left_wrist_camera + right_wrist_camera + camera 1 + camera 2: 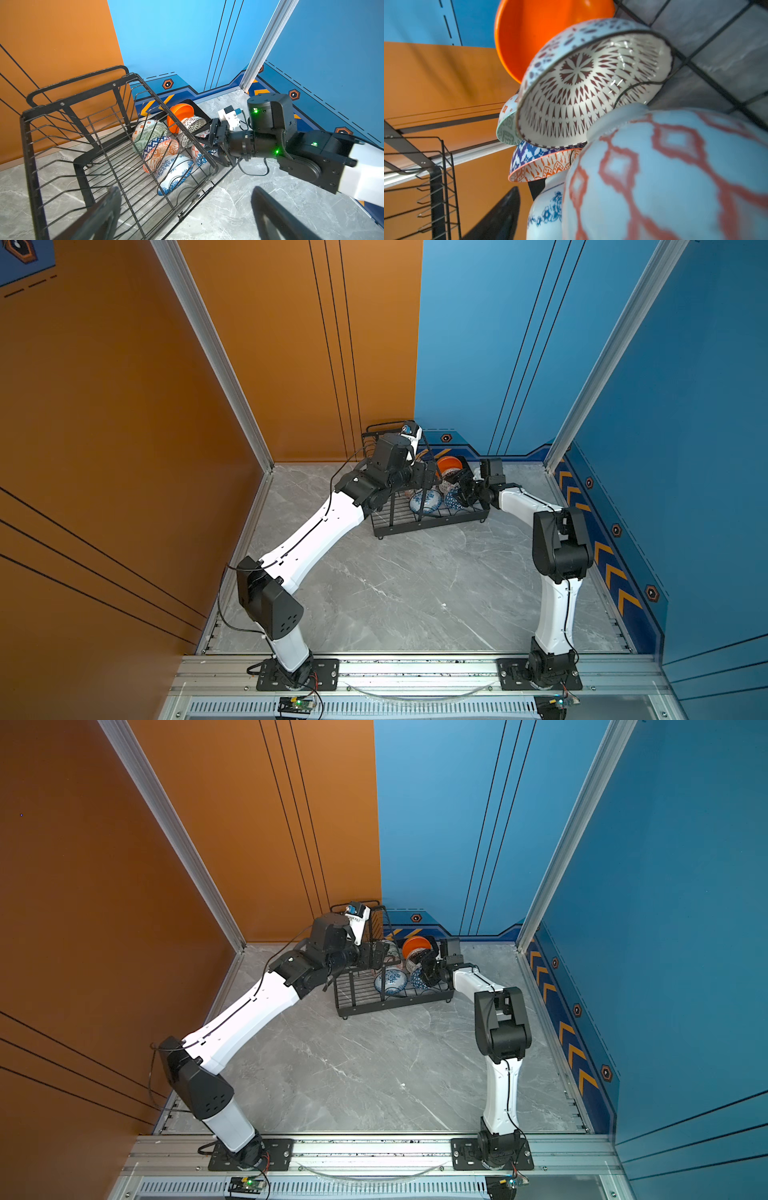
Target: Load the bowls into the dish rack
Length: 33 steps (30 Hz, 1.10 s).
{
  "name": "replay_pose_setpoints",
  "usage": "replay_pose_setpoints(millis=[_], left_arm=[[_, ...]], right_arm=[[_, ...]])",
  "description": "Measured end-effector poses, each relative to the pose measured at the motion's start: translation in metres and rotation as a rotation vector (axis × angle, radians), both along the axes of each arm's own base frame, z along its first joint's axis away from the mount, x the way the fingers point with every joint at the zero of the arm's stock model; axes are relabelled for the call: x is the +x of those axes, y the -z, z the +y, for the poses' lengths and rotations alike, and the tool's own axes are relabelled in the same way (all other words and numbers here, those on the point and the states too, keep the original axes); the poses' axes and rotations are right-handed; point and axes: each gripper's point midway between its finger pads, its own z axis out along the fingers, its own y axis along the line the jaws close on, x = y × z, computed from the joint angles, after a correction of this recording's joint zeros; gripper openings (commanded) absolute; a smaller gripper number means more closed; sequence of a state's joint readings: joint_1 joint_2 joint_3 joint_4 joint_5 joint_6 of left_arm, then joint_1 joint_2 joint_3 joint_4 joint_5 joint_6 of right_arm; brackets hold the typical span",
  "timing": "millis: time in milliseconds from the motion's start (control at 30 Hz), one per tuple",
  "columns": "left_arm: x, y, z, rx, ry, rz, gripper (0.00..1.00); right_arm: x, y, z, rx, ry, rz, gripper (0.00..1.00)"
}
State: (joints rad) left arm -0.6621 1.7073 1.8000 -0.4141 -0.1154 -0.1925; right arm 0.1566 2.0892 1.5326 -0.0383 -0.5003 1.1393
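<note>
2 white arms [320, 526] with black joints [270, 605], green LEDs [256, 111].

Bowls [390, 981] in dish rack [357, 992], rt side

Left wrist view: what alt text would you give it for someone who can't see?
Six small bowls, patterned and plain orange, lean together in the lower tray of a black wire dish rack on a marble table. The right gripper reaches in beside them, jaws apart; the left gripper frames the foreground, open and empty.
</note>
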Motion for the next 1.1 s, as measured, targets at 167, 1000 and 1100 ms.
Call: replay_pose_setpoints(millis=[167, 1000, 1100], left_arm=[[0.0, -0.001, 0.0, -0.001, 0.0, -0.002, 0.98], [0.038, -0.019, 0.133, 0.004, -0.303, -0.11, 0.98], [0.037, -0.011, 0.183, -0.006, -0.432, -0.114, 0.98]], right_arm=[[0.0, -0.014, -0.003, 0.0, 0.002, -0.025, 1.0], [-0.036, -0.101, -0.059, -0.047, 0.04, -0.109, 1.0], [-0.045, -0.113, -0.093, -0.107, 0.086, -0.122, 1.0]])
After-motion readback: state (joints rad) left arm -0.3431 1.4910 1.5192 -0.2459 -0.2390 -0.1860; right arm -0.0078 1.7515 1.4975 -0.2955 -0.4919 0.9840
